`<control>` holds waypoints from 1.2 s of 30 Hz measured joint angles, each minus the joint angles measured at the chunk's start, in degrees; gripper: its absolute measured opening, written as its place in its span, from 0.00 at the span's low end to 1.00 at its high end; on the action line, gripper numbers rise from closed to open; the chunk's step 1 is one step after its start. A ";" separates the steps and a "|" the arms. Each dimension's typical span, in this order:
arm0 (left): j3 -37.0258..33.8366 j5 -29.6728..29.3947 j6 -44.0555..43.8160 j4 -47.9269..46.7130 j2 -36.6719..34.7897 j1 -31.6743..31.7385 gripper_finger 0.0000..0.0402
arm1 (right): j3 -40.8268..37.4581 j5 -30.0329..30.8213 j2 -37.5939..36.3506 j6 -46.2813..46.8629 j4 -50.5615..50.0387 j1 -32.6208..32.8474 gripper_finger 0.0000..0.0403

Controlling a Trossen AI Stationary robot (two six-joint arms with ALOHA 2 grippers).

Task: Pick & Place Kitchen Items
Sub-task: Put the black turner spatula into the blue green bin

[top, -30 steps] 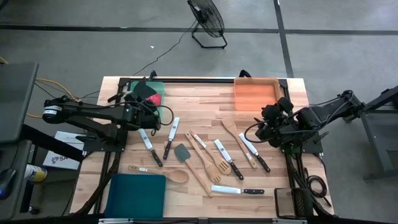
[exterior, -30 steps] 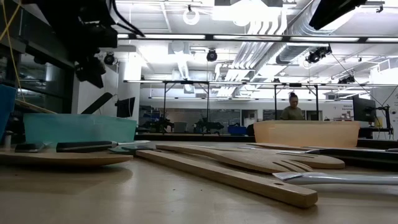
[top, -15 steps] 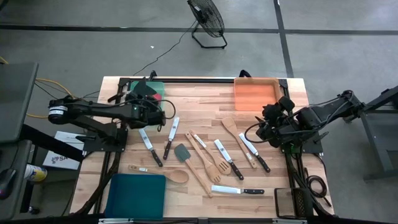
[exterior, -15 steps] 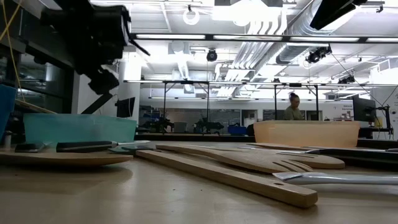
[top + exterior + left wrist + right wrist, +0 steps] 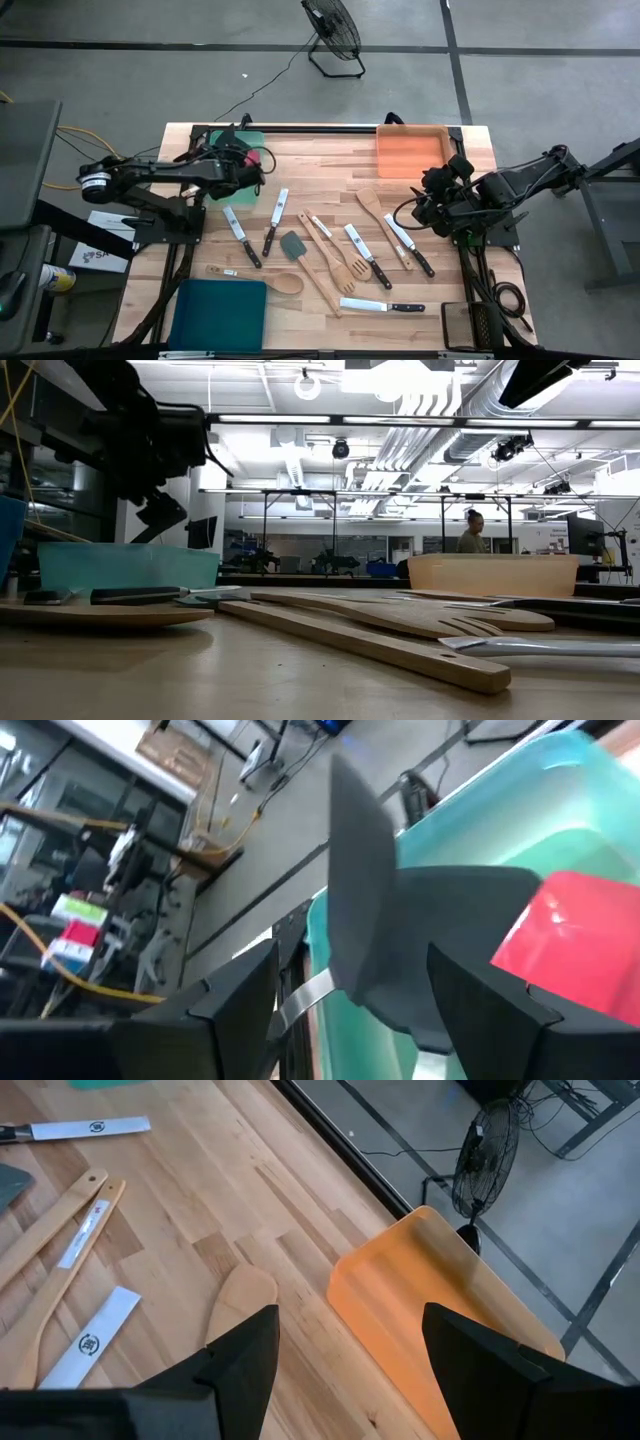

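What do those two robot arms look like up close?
Both are dark, nearly black, jointed arms. The left arm has a round silvery cap at its outer joint; the right arm carries looping black cables near its wrist. Each ends in two flat, angular black fingers, matte and unmarked.

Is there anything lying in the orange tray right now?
No, in the high view the orange tray at the table's far right corner shows only its bare floor, with no utensil in it.

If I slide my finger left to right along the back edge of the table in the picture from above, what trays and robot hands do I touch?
Left gripper → green tray → orange tray → right gripper.
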 joint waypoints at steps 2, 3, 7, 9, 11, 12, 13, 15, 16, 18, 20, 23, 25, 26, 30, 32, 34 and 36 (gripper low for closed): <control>-0.35 0.11 0.54 1.04 0.00 1.60 0.62 | 0.00 -0.02 0.00 0.00 0.01 0.00 0.59; -0.58 0.18 1.58 2.17 0.00 2.50 0.62 | 0.00 -0.02 0.00 0.05 0.01 0.00 0.59; -1.61 1.53 8.56 10.20 0.00 6.00 0.62 | 0.00 -0.04 0.00 0.31 0.02 0.00 0.59; -1.74 2.85 11.72 13.63 0.00 7.97 0.62 | 0.00 -0.04 0.00 0.71 0.05 0.00 0.59; -1.76 3.89 13.32 15.88 0.00 9.99 0.62 | 0.00 -0.05 0.00 1.49 0.05 0.00 0.59; -1.76 4.50 14.26 16.88 0.00 10.87 0.62 | 0.00 -0.07 0.00 1.73 0.05 0.00 0.59; -1.76 4.76 14.91 17.39 0.00 11.82 0.62 | 0.00 -0.27 0.00 1.86 0.05 0.00 0.59; -1.76 6.13 15.49 17.57 0.00 13.56 0.62 | 0.00 -0.67 0.00 2.04 0.08 0.00 0.59; -1.76 7.06 15.50 17.51 0.00 14.45 0.62 | 0.00 -0.99 0.00 2.07 0.10 0.00 0.59; -1.76 9.38 15.53 17.41 0.00 16.04 0.62 | 0.00 -1.44 0.00 2.10 0.10 0.00 0.59; -1.76 11.36 15.94 17.15 0.00 17.31 0.62 | 0.00 -1.42 0.00 2.11 0.16 0.00 0.59; -1.76 11.84 15.96 16.10 0.00 18.45 0.62 | 0.00 -1.40 0.00 2.57 0.16 0.00 0.59; -1.76 12.19 15.96 15.34 0.00 18.91 0.61 | 0.00 -1.40 0.00 2.95 0.14 0.00 0.59; -1.76 13.08 15.96 15.28 0.00 19.15 0.60 | 0.00 -1.40 0.00 2.95 0.14 0.00 0.59; -1.76 15.16 15.76 14.95 0.02 19.10 0.50 | 0.00 -1.38 0.00 2.96 0.14 0.00 0.59; -1.76 15.20 15.75 14.86 0.02 19.03 0.41 | 0.00 -1.38 0.00 2.98 0.14 0.00 0.59; -1.76 15.41 15.89 14.55 0.02 19.04 0.29 | 0.00 -1.38 0.00 3.26 0.12 0.00 0.59; -1.76 16.82 16.14 14.09 0.02 19.04 0.14 | 0.00 -1.38 0.00 3.37 0.12 0.00 0.59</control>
